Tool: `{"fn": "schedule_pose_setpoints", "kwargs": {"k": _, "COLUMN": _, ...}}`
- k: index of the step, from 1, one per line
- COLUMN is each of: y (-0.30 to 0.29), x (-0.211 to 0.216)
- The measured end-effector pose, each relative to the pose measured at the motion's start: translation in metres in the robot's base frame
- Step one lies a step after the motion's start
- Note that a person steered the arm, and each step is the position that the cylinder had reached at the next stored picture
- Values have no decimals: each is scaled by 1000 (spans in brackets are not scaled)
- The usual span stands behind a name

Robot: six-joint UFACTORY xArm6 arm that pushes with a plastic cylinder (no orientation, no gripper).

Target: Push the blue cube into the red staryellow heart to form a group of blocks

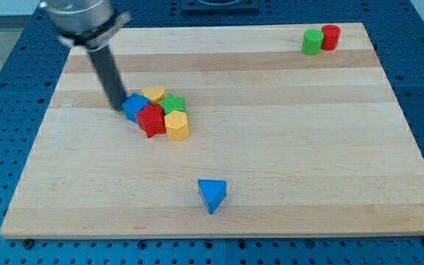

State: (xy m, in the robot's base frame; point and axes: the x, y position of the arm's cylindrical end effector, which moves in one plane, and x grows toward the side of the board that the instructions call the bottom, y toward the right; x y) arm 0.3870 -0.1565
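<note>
Camera view shows the pale wooden surface [285, 169], then a cluster near its upper left: red star block [152, 120], yellow heart block [154, 93], green block [174, 104], yellow hexagonal block [177, 126]. The blue cube [133, 106] touches the cluster's left edge. The end effector is a bare rod with nothing to open or close; my tip [116, 107] sits just left of the cube, so the cluster lies rightward.

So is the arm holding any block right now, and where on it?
Nothing is held. My tip only presses against the blue cube on its side toward the view's left; the cube sits against the red star and yellow heart.
</note>
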Motion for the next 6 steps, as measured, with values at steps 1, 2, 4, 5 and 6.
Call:
{"fn": "schedule_pose_setpoints", "kwargs": {"k": 1, "y": 8, "x": -7}}
{"fn": "schedule_pose_setpoints", "kwargs": {"k": 2, "y": -1, "x": -6}}
{"fn": "schedule_pose_setpoints", "kwargs": {"k": 4, "y": -67, "x": 26}}
{"fn": "schedule_pose_setpoints", "kwargs": {"k": 5, "y": -38, "x": 50}}
{"fn": "schedule_pose_setpoints", "kwargs": {"k": 6, "y": -36, "x": 50}}
